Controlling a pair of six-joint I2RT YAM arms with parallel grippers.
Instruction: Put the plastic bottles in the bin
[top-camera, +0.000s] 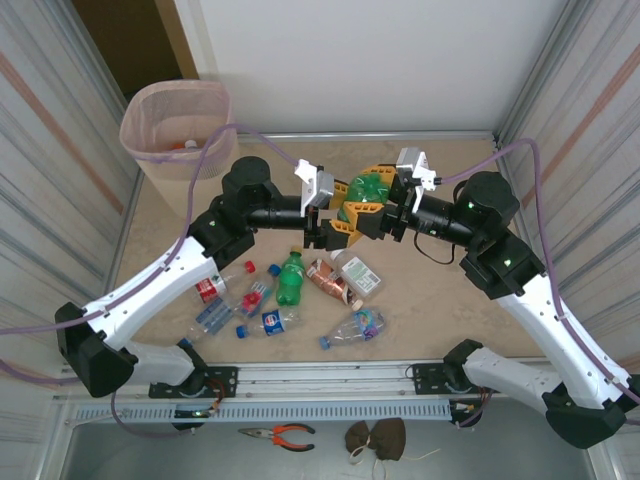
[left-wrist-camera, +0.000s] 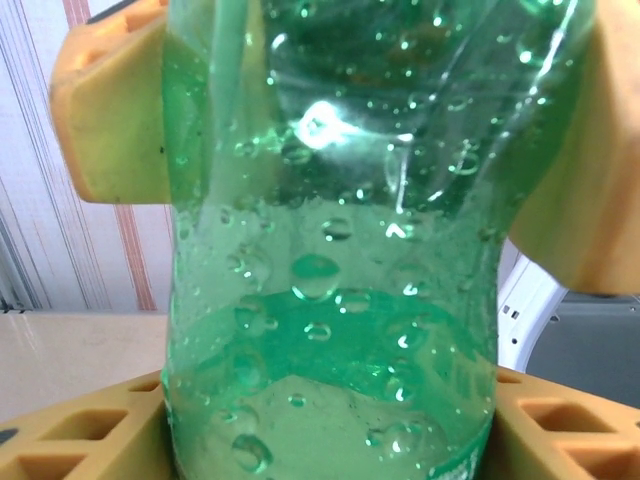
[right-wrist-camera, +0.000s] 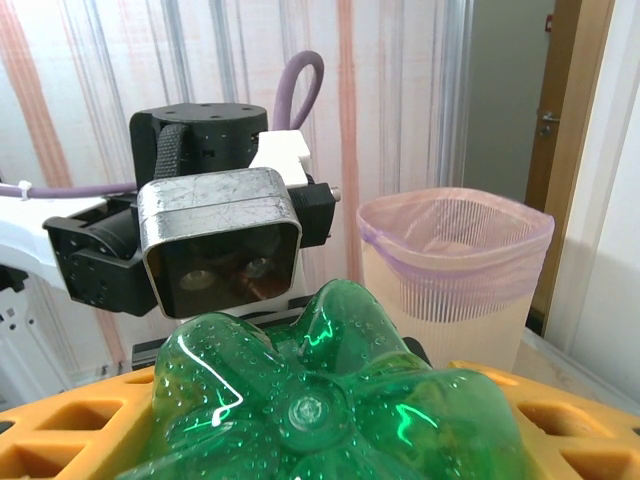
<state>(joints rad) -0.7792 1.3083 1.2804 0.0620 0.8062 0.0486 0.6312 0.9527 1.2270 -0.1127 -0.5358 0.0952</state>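
While the green bottle (top-camera: 365, 190) hangs over the middle of the table (top-camera: 440, 300), the left gripper (top-camera: 338, 222) and the right gripper (top-camera: 378, 215) both pinch it between their fingers. It looks light, thin and easy to dent, so the body is a safer hold than the rounded base. I count one bin (top-camera: 128, 130) at the far left and eight bottles (top-camera: 290, 280) lying near the arms.

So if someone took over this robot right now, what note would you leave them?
Grippers: right gripper shut on the green bottle, held above mid-table; left gripper closed around the same bottle. It looks like a handover.
Bin: far left corner, something already inside, hard to identify.
To do: bin this bottle, then the loose bottles lying on the table.
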